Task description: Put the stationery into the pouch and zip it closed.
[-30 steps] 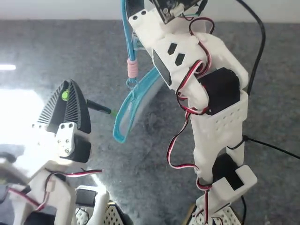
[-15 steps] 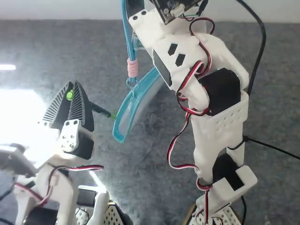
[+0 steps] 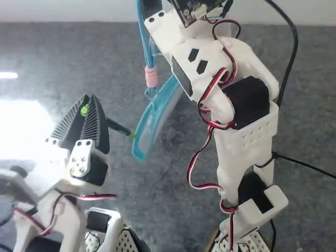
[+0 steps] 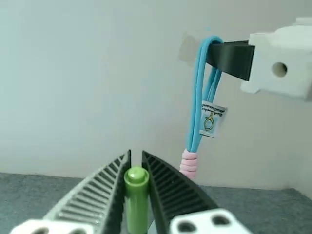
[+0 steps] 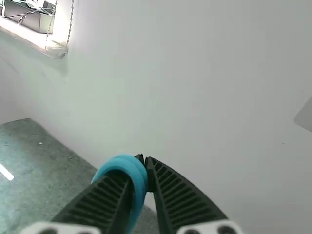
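The pouch (image 3: 153,119), clear with a blue rim, hangs tilted above the table by its blue cord (image 3: 140,37), which carries a pink bead (image 3: 150,77). My right gripper (image 3: 150,7) is shut on that cord at the top of the high view; the cord loop (image 5: 127,176) sits between the right gripper's (image 5: 144,159) fingers. Low on the left, my left gripper (image 3: 90,100) is shut on a green pen (image 3: 84,110), whose green tip (image 3: 122,129) reaches the pouch's rim. In the left wrist view the pen (image 4: 136,181) stands in the left gripper (image 4: 135,155), with the cord (image 4: 201,97) beyond.
The grey speckled table (image 3: 63,58) lies below both arms. The right arm's white body and wires (image 3: 236,115) fill the middle right. A bright glare patch (image 3: 21,126) lies on the table at the left. A black cable (image 3: 299,163) runs off to the right.
My left gripper has shifted right and toward the front with the pen. The pouch's lower end has swung down and right, and the pen tip now meets its rim.
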{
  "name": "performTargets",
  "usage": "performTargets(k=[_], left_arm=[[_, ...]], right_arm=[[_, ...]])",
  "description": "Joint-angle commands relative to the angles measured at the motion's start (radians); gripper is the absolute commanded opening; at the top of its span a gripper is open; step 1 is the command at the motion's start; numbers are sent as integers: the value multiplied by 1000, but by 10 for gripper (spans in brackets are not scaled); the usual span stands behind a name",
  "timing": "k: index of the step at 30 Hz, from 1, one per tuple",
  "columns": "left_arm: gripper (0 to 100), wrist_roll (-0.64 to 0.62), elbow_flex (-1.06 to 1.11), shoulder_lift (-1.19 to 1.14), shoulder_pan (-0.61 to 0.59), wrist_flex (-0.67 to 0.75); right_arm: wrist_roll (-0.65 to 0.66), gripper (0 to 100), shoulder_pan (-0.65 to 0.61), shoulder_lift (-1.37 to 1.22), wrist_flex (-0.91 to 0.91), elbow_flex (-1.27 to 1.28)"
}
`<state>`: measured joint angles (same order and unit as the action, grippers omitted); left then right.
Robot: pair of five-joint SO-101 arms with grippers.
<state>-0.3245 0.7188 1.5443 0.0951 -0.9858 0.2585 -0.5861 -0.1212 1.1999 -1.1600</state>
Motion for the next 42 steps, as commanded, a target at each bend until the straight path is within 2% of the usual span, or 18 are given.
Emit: performTargets(k=[1,9,17,21,29,32,35,38,42], left_arm=[[11,-20,-48,6,5,-9],[11,-20,24,5,5,15],[11,-21,292,5,6,262],[11,-21,383,5,6,322],[11,-17,501,5,6,308],[12,-14,512,5,6,212],[12,37,512,5,8,129],[12,89,507,5,8,126],[13,169,521,5,80,89]], right_arm=[[6,6,15,54,5,-48],[6,6,8,61,7,-48],[6,6,12,62,19,-48],[6,6,13,62,18,-48],[6,6,16,62,13,-54],[5,6,35,64,13,-54],[-41,6,68,64,8,-54],[-61,6,79,64,12,-54],[-63,6,77,65,18,-54]])
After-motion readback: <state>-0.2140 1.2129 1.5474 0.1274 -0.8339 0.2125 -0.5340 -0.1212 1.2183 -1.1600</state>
